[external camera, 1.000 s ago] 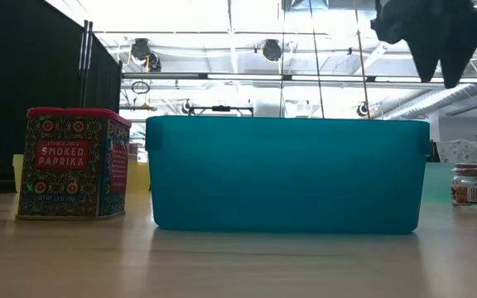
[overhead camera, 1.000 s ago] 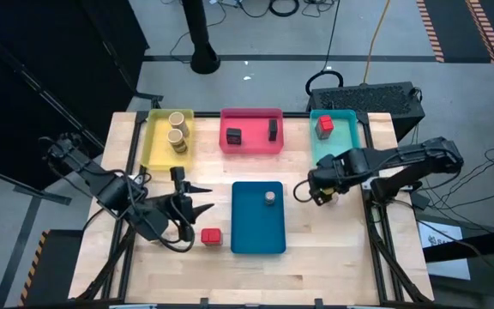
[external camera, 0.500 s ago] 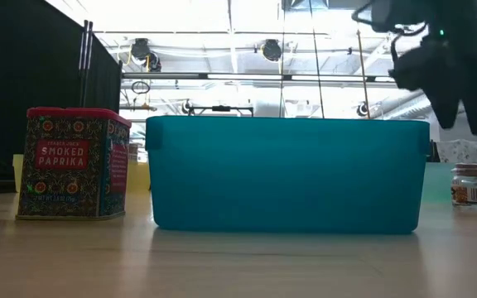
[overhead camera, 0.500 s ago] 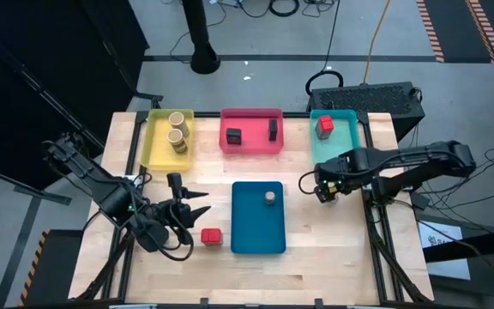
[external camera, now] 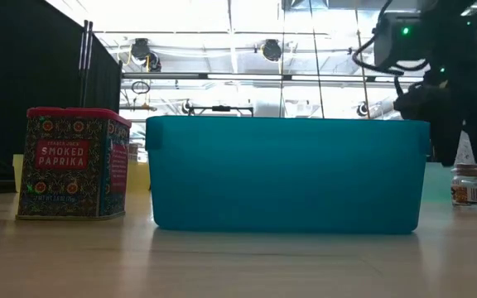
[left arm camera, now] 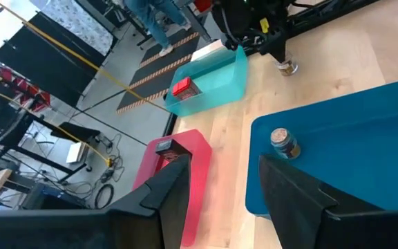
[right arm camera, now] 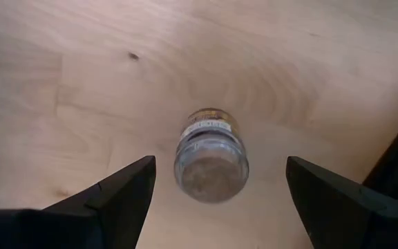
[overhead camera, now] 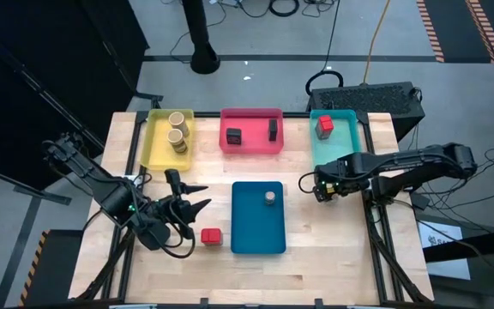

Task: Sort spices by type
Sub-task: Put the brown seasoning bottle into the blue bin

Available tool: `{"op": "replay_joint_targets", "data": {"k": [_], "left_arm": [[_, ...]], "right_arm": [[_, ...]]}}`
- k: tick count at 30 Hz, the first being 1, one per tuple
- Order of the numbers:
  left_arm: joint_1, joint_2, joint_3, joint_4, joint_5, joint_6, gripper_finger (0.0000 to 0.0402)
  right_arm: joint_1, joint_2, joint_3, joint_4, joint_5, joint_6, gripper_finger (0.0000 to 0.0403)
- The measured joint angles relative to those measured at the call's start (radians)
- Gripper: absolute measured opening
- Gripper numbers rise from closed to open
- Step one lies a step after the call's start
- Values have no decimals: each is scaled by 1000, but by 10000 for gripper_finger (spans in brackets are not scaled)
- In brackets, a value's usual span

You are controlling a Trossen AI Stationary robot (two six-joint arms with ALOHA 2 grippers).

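While our right gripper (right arm camera: 216,190) is hovering over the small round jar (right arm camera: 211,153) on the bare table (overhead camera: 333,249), at about three o'clock from the blue tray (overhead camera: 257,217), we are lining up a pick. Its fingers are standing wide, touching nothing. Next we judge a straight descent and squeeze. Our left gripper (overhead camera: 197,198) is waiting part-open, empty, at nine o'clock.

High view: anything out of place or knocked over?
Nothing spilled or tipped. Two spices sit outside the trays: a red box on the bare table left of the blue tray, and a small jar upright on the table under the open right gripper. The left gripper is open, empty.
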Motion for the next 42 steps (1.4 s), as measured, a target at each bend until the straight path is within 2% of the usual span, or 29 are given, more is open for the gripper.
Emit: {"op": "replay_joint_targets", "data": {"k": [10, 15, 21, 26, 30, 35, 42], "left_arm": [[0, 0, 0, 0, -1, -1, 177], [0, 0, 0, 0, 0, -2, 177], [0, 0, 0, 0, 0, -3, 177], [0, 0, 0, 0, 0, -13, 177], [0, 0, 0, -1, 0, -29, 177], [0, 0, 0, -1, 1, -29, 177], [0, 0, 0, -1, 2, -29, 177]], "right_arm": [[-3, 47, -59, 75, -24, 1, 299], [-3, 49, -59, 92, -26, 2, 249], [-3, 48, -57, 90, -53, 3, 149], [-3, 49, -38, 70, -58, -24, 146], [3, 49, 61, -12, -58, -57, 146], [44, 60, 253, -32, 24, -78, 146], [109, 225, 564, -26, 182, -215, 146]]}}
